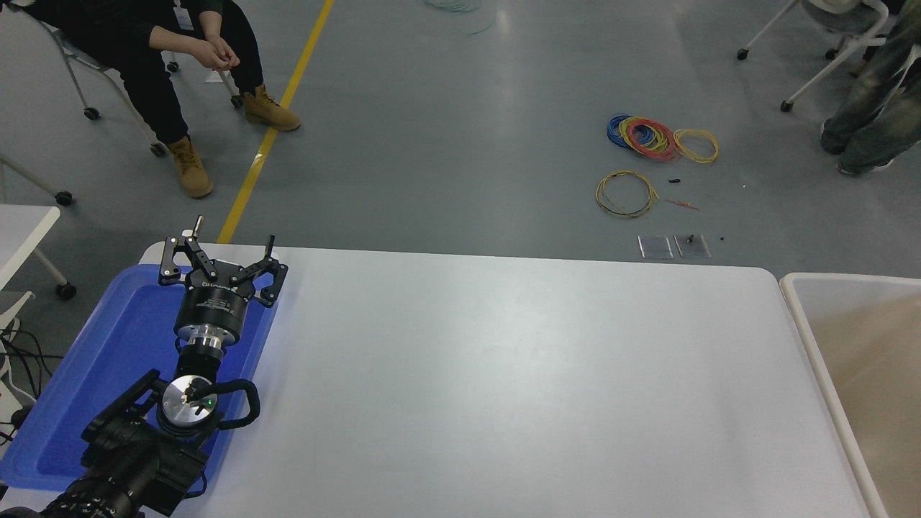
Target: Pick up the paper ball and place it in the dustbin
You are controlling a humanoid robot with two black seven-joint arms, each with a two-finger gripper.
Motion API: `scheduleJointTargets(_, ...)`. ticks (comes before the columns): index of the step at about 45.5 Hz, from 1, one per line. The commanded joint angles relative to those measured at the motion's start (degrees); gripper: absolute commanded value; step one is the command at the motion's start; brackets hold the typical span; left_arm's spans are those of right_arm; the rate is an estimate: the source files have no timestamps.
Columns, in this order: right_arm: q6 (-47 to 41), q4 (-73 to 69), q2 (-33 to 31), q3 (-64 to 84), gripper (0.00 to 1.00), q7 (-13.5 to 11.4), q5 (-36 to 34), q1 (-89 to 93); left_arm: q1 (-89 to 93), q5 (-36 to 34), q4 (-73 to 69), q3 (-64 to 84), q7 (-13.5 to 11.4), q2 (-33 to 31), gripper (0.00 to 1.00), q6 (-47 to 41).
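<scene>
The dustbin (806, 324), white with a rounded rim and a beige inside, stands off the table's right end and is cut by the picture's edge. No paper ball shows anywhere; it is out of view. My left gripper (219, 246) rests parked over the blue tray at the lower left, its fingers spread open with nothing between them. My right arm and its gripper are out of the picture.
A flat blue tray (86, 403) lies under the left arm on the white table (504, 388). On the floor beyond lie coils of coloured wire (651, 137). A person (165, 43) sits at the top left; another's legs (863, 108) stand at the top right.
</scene>
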State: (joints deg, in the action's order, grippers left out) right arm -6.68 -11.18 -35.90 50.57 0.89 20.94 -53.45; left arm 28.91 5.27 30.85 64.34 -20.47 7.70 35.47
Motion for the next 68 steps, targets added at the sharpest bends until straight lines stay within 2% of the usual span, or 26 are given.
scheduleJointTargets(1,4.9,5.2,3.4,-7.2,0.0,-0.5,-0.5,8.7,0.0,0.0,0.0,0.0,0.0,0.0,1.0,0.0)
scheduleJointTargets(16,9.0,7.0,9.4,-13.7,0.0,-0.7,-0.5,16.2,0.0,0.0,0.0,0.0,0.0,-0.1,1.0,0.0)
scheduleJointTargets(36,10.0,6.9,9.9,-15.2,0.0,-0.7,-0.6,17.6,0.0,0.0,0.0,0.0,0.0,-0.1,1.0,0.0)
scheduleJointTargets(37,10.0,6.9,9.9,-15.2,0.07,-0.7,-0.6,17.5,0.0,0.0,0.0,0.0,0.0,0.0,1.0,0.0)
scheduleJointTargets(39,10.4,6.9,9.9,-15.2,0.39,-0.6,-0.6,17.3,0.0,0.0,0.0,0.0,0.0,-0.1,1.0,-0.1)
scheduleJointTargets(40,10.6,6.9,9.9,-15.2,0.51,-0.6,-0.6,17.2,0.0,0.0,0.0,0.0,0.0,0.0,1.0,0.0)
scheduleJointTargets(44,13.0,6.9,9.8,-15.2,0.82,-0.6,-1.0,17.2,0.0,0.0,0.0,0.0,0.0,0.0,1.0,-0.1)
scheduleJointTargets(45,14.1,6.8,9.9,-15.2,0.96,-0.6,-1.0,17.3,0.0,0.0,0.0,0.0,0.0,-0.1,1.0,0.0)
scheduleJointTargets(47,14.7,6.8,10.0,-15.2,0.99,-0.6,-1.0,17.3,0.0,0.0,0.0,0.0,0.0,0.0,1.0,0.0)
scheduleJointTargets(68,14.7,5.9,9.8,-18.2,0.99,-0.6,-1.1,16.1,0.0,0.0,0.0,0.0,0.0,0.0,1.0,-0.1)
